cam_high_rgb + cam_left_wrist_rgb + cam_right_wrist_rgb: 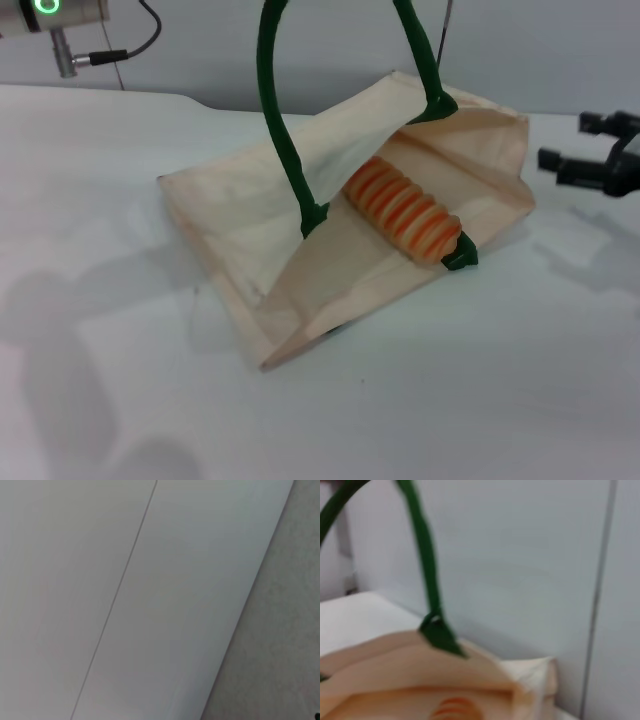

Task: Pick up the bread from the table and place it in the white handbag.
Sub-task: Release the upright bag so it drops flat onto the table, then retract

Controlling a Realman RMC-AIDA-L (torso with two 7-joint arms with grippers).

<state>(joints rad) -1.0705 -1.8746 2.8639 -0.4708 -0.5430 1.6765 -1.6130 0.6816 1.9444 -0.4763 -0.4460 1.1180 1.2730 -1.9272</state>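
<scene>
The bread [403, 213] lies inside the bag [260, 240], just within its open mouth, with its orange stripes showing. So the main job looks done: the bread is off the worktop [480, 380] and in the bag. I think all that is left is for the arms to let go and pull back.

The bag lies on its side on the white worktop. One green handle [280, 130] goes straight up out of the top of the head view, so something seems to be holding it up there. It may be the left gripper, but I cannot see that gripper at all, so I cannot tell if it is open or closed. Its wrist camera shows only a plain pale wall.

The right gripper [570, 150] is off to the right of the bag, near it but not touching. Its fingers are spread apart and hold nothing.

The worktop is smooth and white. Behind it is a pale grey wall.
</scene>
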